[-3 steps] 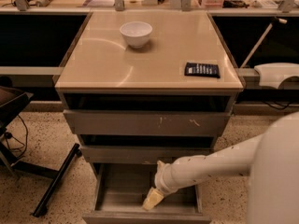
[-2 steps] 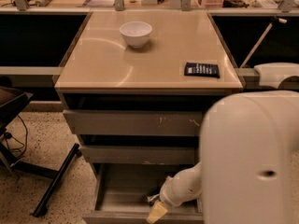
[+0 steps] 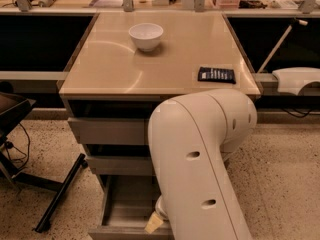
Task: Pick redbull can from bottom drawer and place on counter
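Observation:
The bottom drawer stands pulled open below the cabinet, and the left part of its bare floor shows. My gripper is down inside it near the front edge; only its pale yellowish tip shows. My big white arm hides the right half of the drawer. The redbull can is hidden. The glossy beige counter tops the cabinet.
A white bowl stands at the back middle of the counter. A flat dark packet lies near its front right corner. Two upper grey drawers stick out slightly. A black stand leg lies on the floor at left.
My arm has swung closer and leftward across the view and now covers the right half of the cabinet and drawer. The gripper stays low in the bottom drawer.

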### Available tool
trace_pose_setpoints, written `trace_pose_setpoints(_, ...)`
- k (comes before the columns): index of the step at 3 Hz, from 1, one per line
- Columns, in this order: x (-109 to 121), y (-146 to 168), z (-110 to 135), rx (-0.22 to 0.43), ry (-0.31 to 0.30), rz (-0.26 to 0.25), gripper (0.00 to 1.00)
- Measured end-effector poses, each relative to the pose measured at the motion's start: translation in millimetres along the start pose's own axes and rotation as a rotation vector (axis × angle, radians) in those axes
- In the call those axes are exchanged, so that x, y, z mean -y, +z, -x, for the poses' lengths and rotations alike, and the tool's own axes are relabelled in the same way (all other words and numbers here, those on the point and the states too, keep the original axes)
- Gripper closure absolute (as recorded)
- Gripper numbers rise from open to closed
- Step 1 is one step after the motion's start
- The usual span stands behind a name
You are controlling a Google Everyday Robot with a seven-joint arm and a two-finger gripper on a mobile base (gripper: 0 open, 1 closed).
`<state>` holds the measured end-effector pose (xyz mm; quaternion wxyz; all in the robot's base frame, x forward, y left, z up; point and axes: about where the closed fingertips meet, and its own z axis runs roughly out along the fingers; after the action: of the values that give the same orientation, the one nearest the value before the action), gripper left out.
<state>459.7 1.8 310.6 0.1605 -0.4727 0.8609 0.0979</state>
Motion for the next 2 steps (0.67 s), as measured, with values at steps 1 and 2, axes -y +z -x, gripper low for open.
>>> trace_pose_setpoints(1, -0.1, -0.3, -0.1, 0.0, -0.001, 0.001, 0.0)
trace_pose_setpoints(2, 16.7, 7.5, -6.8, 0.027, 0.015, 0.013, 0.0)
